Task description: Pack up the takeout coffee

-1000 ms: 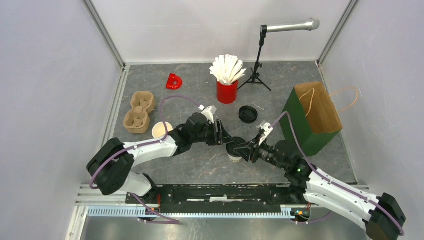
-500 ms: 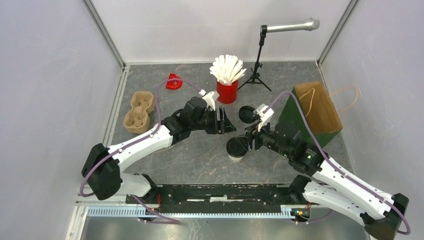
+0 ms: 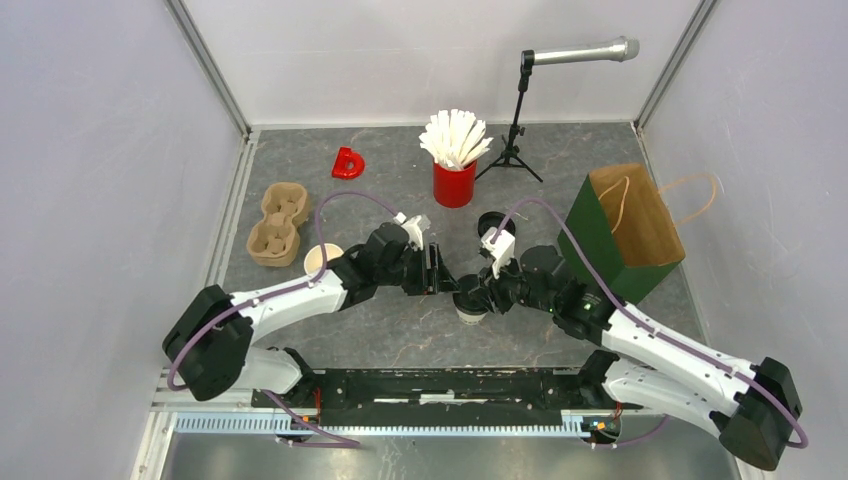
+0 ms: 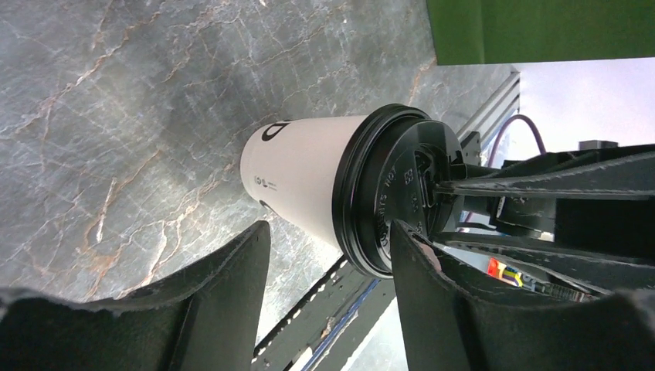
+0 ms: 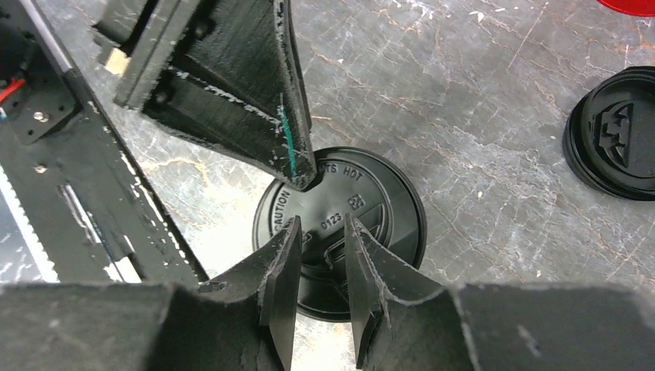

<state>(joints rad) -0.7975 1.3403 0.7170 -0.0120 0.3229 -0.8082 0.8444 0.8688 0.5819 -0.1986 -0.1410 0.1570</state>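
A white paper cup with its black lid (image 3: 467, 300) stands upright on the grey table; it also shows in the left wrist view (image 4: 309, 182). My left gripper (image 3: 445, 278) is open, its jaws level with the cup's near side (image 4: 328, 247), one finger by the lid rim. My right gripper (image 3: 479, 294) hangs over the lid (image 5: 386, 209), nearly shut with a narrow gap (image 5: 320, 239), holding nothing. A second cup (image 3: 322, 259) stands open and lidless at the left. Its loose black lid (image 3: 495, 220) lies behind my right wrist and also shows in the right wrist view (image 5: 614, 143).
The brown pulp carrier (image 3: 278, 222) lies at the left. A red cup of white sticks (image 3: 454, 183) and a microphone stand (image 3: 513, 140) are at the back. A green paper bag (image 3: 625, 235) stands open at the right. A red D-shaped piece (image 3: 347, 163) lies at the far left.
Both grippers drew back from the lidded cup half a second ago, then returned. My right gripper has turned over the lid. The cup has stayed put.
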